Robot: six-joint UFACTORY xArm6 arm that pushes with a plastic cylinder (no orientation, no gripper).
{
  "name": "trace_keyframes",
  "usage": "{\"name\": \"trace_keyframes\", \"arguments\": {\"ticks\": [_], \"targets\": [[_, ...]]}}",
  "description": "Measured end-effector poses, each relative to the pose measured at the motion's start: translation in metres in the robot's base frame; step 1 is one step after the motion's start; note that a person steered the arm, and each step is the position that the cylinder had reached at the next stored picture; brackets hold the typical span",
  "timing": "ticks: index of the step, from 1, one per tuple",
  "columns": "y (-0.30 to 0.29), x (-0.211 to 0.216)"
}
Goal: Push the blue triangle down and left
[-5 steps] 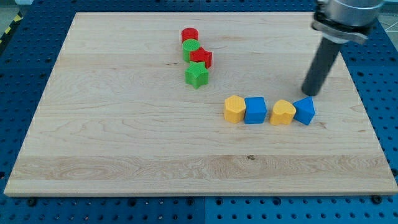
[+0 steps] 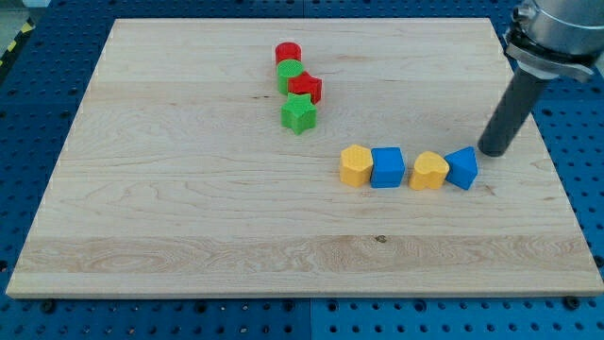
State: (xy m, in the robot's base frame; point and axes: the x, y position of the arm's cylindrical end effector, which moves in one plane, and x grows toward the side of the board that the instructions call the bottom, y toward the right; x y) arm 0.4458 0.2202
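Observation:
The blue triangle (image 2: 462, 168) lies at the right end of a row of blocks, right of the board's middle. It touches a yellow heart-shaped block (image 2: 430, 171) on its left. My tip (image 2: 491, 152) rests on the board just up and right of the blue triangle, a small gap away. The dark rod rises toward the view's top right corner.
Left of the yellow heart sit a blue cube (image 2: 387, 167) and a yellow hexagon-like block (image 2: 356, 164). Higher up is a cluster: a red cylinder (image 2: 288, 52), a green block (image 2: 290, 73), a red block (image 2: 306, 88) and a green star (image 2: 298, 114). The wooden board (image 2: 189, 189) has its right edge near the tip.
My tip has moved a little to the right and slightly down, from above the blue triangle to its upper right. No block has moved.

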Motion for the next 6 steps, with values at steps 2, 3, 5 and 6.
{"name": "trace_keyframes", "arguments": {"ticks": [2, 3, 5, 6], "targets": [[-0.019, 0.014], [-0.019, 0.04], [-0.021, 0.064], [-0.031, 0.064]]}}
